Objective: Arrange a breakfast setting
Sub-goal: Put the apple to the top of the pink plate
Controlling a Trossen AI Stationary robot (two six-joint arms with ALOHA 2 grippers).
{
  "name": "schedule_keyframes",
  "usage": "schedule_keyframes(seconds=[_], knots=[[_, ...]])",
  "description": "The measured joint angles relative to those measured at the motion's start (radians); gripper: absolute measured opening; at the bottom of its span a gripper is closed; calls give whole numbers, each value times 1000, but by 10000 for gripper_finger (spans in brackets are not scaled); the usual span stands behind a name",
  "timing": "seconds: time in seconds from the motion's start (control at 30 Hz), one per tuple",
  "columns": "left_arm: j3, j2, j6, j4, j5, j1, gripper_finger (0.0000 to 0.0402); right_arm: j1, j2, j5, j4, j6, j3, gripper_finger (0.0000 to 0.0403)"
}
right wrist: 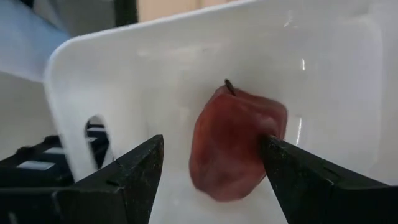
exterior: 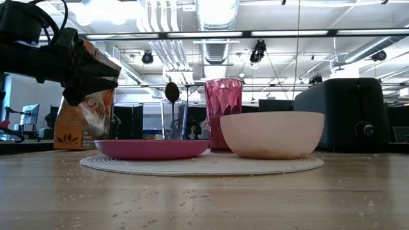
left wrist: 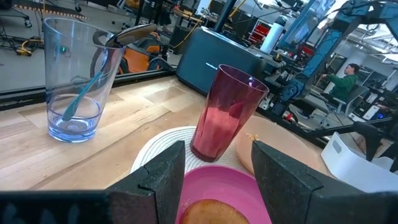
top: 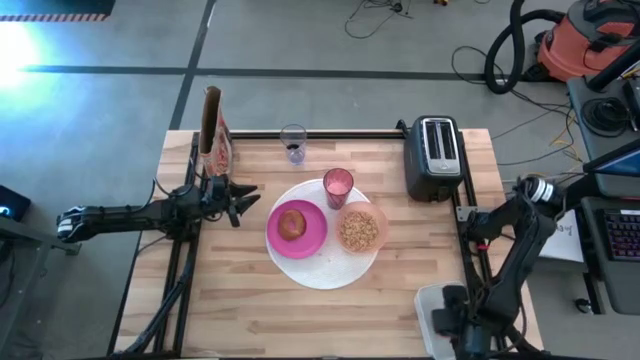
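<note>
A big white round disc point(top: 322, 268) lies mid-table. On it rest a magenta plate point(top: 310, 240) bearing round toasted bread point(top: 292, 223), a pink bowl point(top: 360, 230) of cereal and a pink tumbler point(top: 338, 186). The blue-handled spoon point(left wrist: 84, 93) stands in a clear glass point(top: 293, 143) behind them. My left gripper point(left wrist: 217, 180) hovers open and level at the plate's left side. My right gripper point(right wrist: 211, 168) points down, open, over a white bin point(right wrist: 155, 56) on the table's near right corner. Its fingers stand on either side of the dark-red fruit point(right wrist: 233, 140) lying on the bin's floor.
A black toaster point(top: 435, 157) stands at the far right of the table, a cereal box point(top: 213, 130) at the far left. The near half of the wooden table point(top: 300, 320) is bare but for the white bin and part of the disc. Cables and a vacuum cleaner point(top: 590, 40) lie on the floor beyond.
</note>
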Motion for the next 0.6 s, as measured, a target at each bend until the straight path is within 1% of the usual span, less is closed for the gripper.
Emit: schedule_keyframes(seconds=[0.2,0.33,0.5,0.6], knots=[[0,0,9,-1,0,0,169,-1,67,21,-23,-11,32,258],[0,0,23,-1,0,0,169,0,103,80,-126,-25,69,258],[0,0,23,-1,0,0,169,1,127,55,-247,-66,119,258],[0,1,23,-3,0,0,169,1,133,58,-239,-74,127,258]])
